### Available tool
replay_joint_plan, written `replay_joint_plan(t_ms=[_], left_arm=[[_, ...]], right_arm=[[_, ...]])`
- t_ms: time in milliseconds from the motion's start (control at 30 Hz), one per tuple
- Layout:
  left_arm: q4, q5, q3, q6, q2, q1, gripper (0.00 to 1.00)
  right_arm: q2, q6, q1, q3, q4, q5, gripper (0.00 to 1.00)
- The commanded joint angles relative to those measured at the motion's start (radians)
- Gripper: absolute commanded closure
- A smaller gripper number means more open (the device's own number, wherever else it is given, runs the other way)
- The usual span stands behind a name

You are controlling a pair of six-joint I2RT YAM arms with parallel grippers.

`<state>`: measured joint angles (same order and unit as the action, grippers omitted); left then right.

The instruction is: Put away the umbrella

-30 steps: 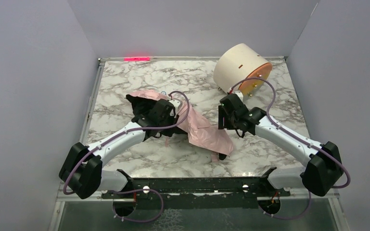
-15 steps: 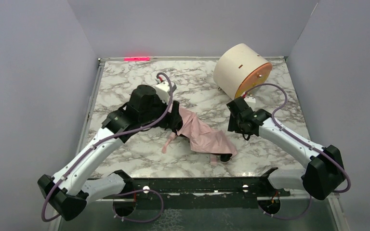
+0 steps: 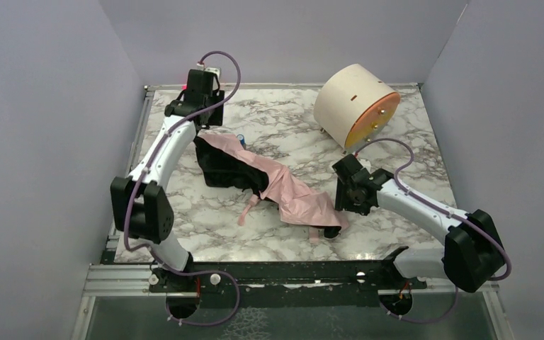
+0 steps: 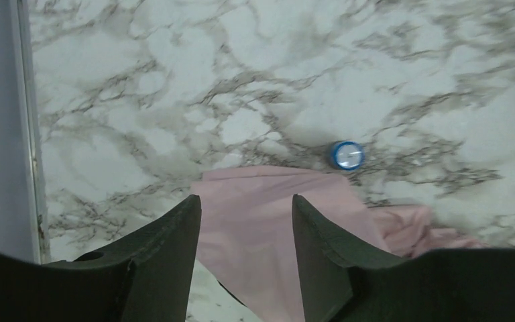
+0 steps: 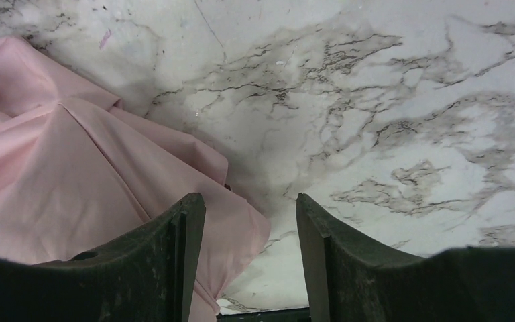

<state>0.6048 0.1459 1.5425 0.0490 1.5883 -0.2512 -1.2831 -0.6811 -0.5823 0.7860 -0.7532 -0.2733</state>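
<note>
The umbrella [image 3: 290, 195] lies slack across the middle of the marble table, pale pink fabric with a black underside [image 3: 221, 170] at its left end. Its pink strap [image 3: 248, 209] trails toward the front. My left gripper [image 3: 200, 113] is raised near the back left corner, open and empty. In the left wrist view it [image 4: 246, 201] hangs above the pink fabric [image 4: 261, 228]. My right gripper [image 3: 341, 200] is open and empty beside the umbrella's near right end. In the right wrist view it [image 5: 250, 201] is just above the fabric's edge [image 5: 74, 168].
A cream drum [image 3: 354, 103] with an orange face lies on its side at the back right. A small blue round cap [image 4: 347, 155] sits by the fabric's far edge, also in the top view [image 3: 243, 136]. Grey walls close in three sides.
My left arm has lifted off the umbrella's left end and swung to the back left corner. The fabric's left end now lies uncovered. My right gripper has moved slightly nearer the front.
</note>
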Motion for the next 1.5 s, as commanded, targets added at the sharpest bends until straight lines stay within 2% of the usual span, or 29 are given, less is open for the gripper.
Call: replay_joint_plan(t_ms=[0,200,300,533,800,1000,1167,1467], left_arm=[[0.052,0.118,0.031,-0.091,0.127,0.032,0.49],[0.06,0.021,0.019,-0.126,0.279,0.032,0.55],[0.091,-0.048,0.012,-0.132,0.318,0.022,0.61],[0.081,-0.123,-0.119,-0.092,0.295,-0.085,0.65],[0.03,-0.222,-0.279,0.019,0.217,-0.234,0.7],[-0.091,-0.324,-0.407,0.137,0.145,-0.345,0.74],[-0.22,-0.407,-0.452,0.209,0.148,-0.431,0.76],[-0.492,-0.597,-0.504,0.321,0.189,-0.538,0.78]], right_arm=[[0.013,-0.023,0.001,-0.02,0.012,0.071,0.42],[-0.014,-0.042,0.0,-0.07,0.079,0.109,0.42],[-0.038,-0.044,0.0,-0.089,0.115,0.144,0.44],[-0.084,-0.06,0.0,-0.091,0.235,0.29,0.49],[-0.177,-0.128,-0.001,-0.042,0.377,0.377,0.5],[-0.309,-0.159,-0.03,0.036,0.479,0.445,0.52],[-0.415,-0.176,-0.074,0.108,0.537,0.478,0.52],[-0.44,-0.264,-0.106,0.078,0.788,0.602,0.52]])
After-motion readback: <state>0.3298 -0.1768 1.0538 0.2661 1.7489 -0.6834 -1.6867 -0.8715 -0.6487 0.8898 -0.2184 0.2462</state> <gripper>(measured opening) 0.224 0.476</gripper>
